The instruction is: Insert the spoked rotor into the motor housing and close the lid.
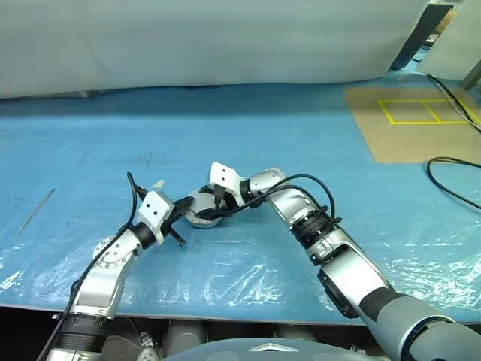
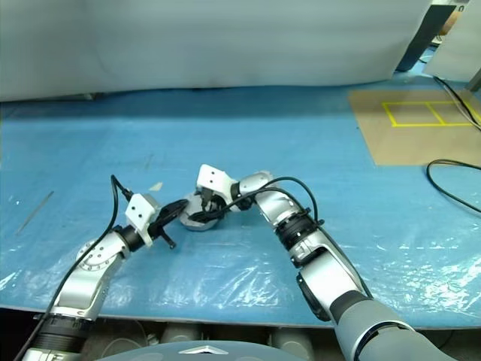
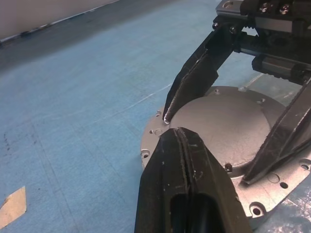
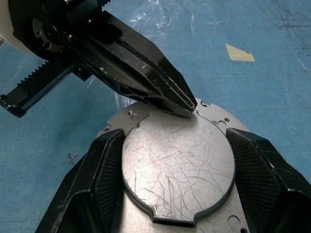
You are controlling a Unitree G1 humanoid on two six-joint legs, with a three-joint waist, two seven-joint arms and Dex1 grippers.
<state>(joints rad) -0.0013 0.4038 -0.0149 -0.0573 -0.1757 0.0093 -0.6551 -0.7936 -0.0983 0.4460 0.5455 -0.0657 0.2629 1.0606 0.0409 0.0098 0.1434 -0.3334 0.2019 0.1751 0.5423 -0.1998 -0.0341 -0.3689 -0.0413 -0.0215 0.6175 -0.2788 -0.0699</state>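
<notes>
The motor housing sits on the blue sheet with its round silver flange showing. The lid, plain scratched grey face up, lies flat on top of it. My right gripper reaches down from the right, and its fingers press against opposite edges of the lid. My left gripper is shut and empty. Its tip rests at the lid's rim on the left side of the housing. The spoked rotor is hidden.
A scrap of tan tape lies on the sheet just left of the housing. A brown board with yellow tape squares lies at the far right, with a black cable beside it. A white drape hangs behind the table.
</notes>
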